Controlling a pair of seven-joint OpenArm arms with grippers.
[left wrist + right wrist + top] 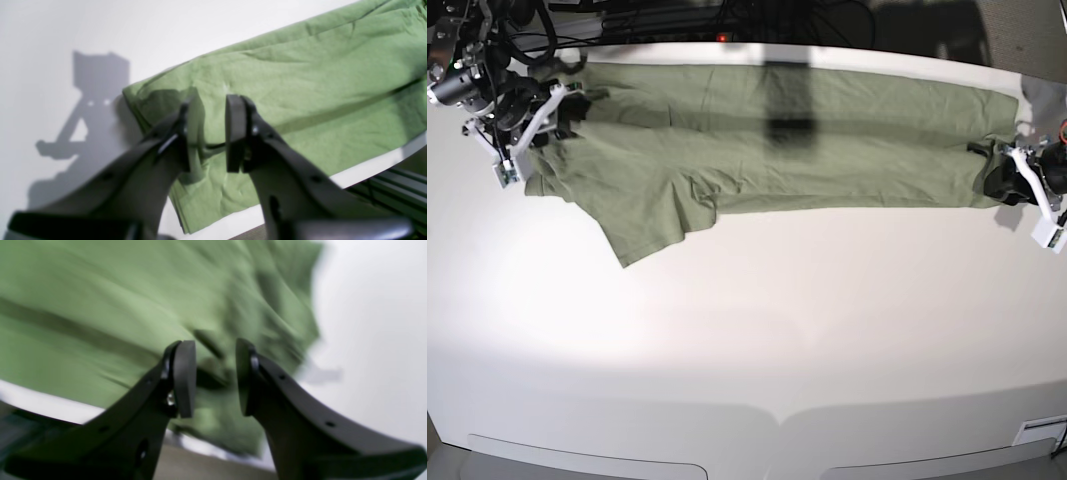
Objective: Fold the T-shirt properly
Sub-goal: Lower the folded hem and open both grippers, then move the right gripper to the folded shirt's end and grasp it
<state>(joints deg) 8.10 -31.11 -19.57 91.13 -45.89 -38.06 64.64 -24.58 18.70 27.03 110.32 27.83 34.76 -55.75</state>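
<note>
Both my left pincer (210,133) and right pincer (215,376) gape, grasping nothing, over the T-shirt (827,150) stretched along the far counter (747,330); its right-wrist view is blurred.

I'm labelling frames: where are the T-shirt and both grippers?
T-shirt (827,160), base view, flat middle of the cloth.
left gripper (210,133), left wrist view, between its fingertips.
right gripper (215,376), right wrist view, between its fingertips.

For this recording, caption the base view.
Both hands, left hand and right hand, at opposite ends of the T-shirt.
</note>
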